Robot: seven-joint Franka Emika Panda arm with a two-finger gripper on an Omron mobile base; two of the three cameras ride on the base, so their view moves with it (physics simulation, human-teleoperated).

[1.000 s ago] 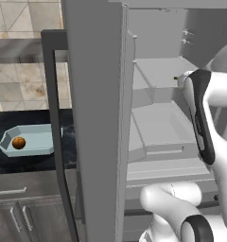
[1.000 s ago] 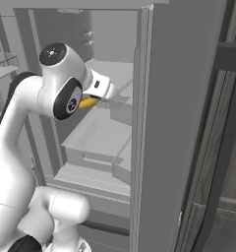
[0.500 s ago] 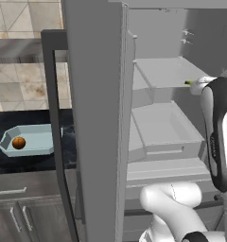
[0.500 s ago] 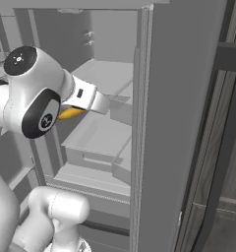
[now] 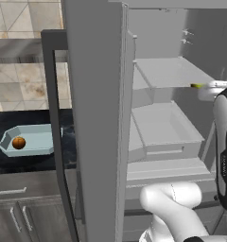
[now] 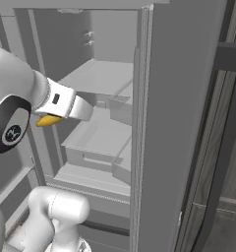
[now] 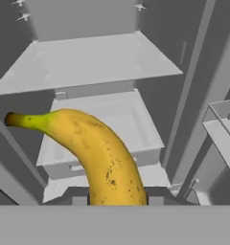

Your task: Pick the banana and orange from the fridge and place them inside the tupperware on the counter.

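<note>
My gripper [image 7: 116, 198] is shut on the yellow banana [image 7: 102, 153], which curves up and left to a dark, greenish tip. From the right base view the banana [image 6: 48, 119] pokes out under the hand, in front of the open fridge [image 6: 98, 78]. Its tip [image 5: 196, 86] shows at the right edge of the left base view, level with the fridge's upper shelf [image 5: 170, 71]. The orange [image 5: 19, 142] lies in the pale blue tupperware [image 5: 39, 141] on the black counter [image 5: 35, 163], far to the left of the hand.
The fridge's open left door [image 5: 96, 118] stands edge-on between the arm and the counter. A pale drawer [image 7: 107, 124] sits under the shelf. A door rack [image 7: 222, 127] juts in on the right. Grey cabinets [image 5: 21, 208] run below the counter.
The arm has drawn back from the fridge shelves toward the base with the banana still in the gripper. The orange and the tupperware have not moved.
</note>
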